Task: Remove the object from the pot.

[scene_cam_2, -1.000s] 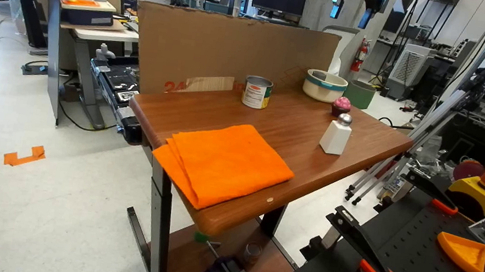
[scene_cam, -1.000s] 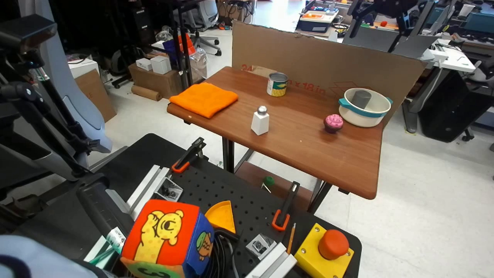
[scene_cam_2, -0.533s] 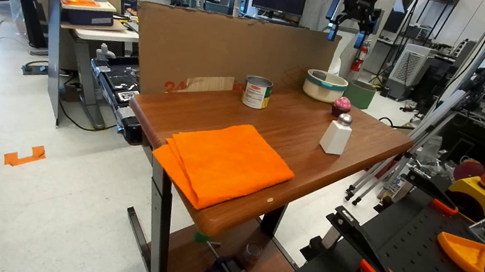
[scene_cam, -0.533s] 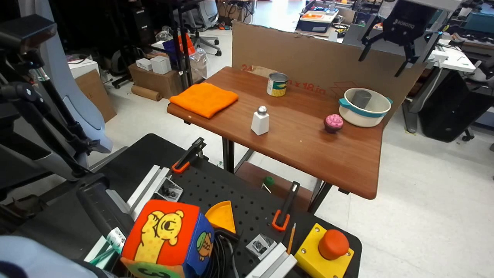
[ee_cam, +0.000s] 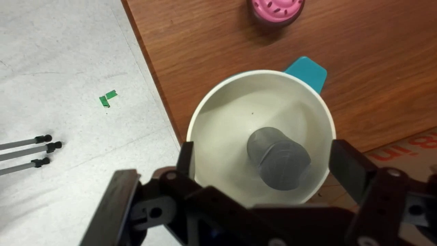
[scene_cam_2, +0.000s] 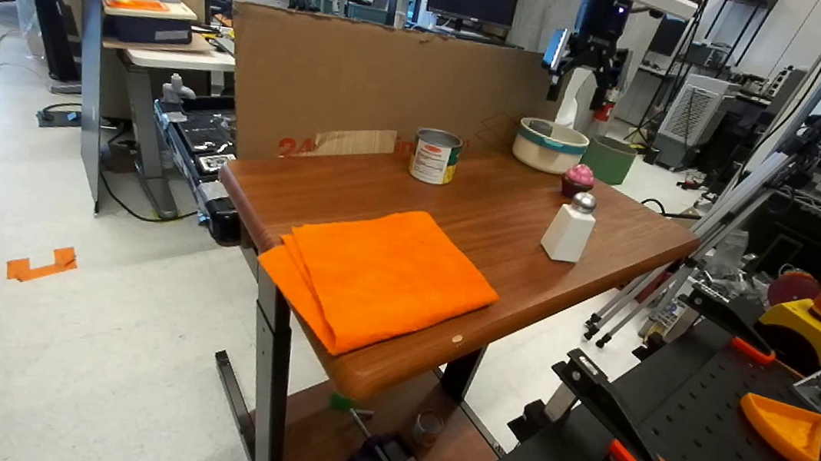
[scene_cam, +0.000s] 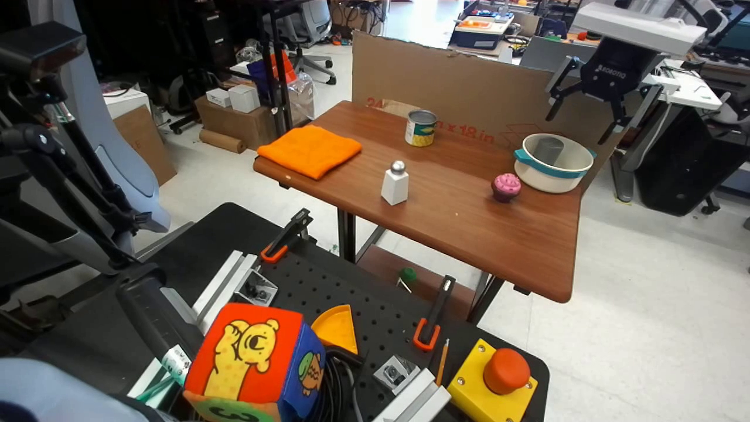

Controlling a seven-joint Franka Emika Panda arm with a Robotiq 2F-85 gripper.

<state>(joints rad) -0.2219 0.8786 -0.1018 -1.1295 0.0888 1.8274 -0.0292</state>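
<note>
The tool [scene_cam: 575,131] hangs above the cream pot [ee_cam: 218,136], its fingers [ee_cam: 351,167] spread wide and gripping nothing. That spread looks meant to let one finger pass on each side of the grey cylinder [ee_cam: 278,159], which sits inside the pot, off centre, toward the cardboard panel [scene_cam: 463,82]. In the wrist view it lies nearer the finger at the right of that view, so a sideways correction may be called for; whether it touches the pot's wall I cannot tell. The rim [ee_cam: 263,72] is the main thing in the way: both fingers would have to drop inside it. The panel, upright along an edge of the desk [scene_cam: 451,176], probably serves as a backdrop and leaves less space on that side. A turquoise handle [ee_cam: 307,73] juts from the pot, and a toy cupcake [scene_cam: 506,187] sits near, but apart from it. Farther off stand a white salt shaker [scene_cam: 395,184] and a labelled tin can [scene_cam: 421,132], then a folded orange cloth [scene_cam: 310,151], none of which should hinder the lift
</note>
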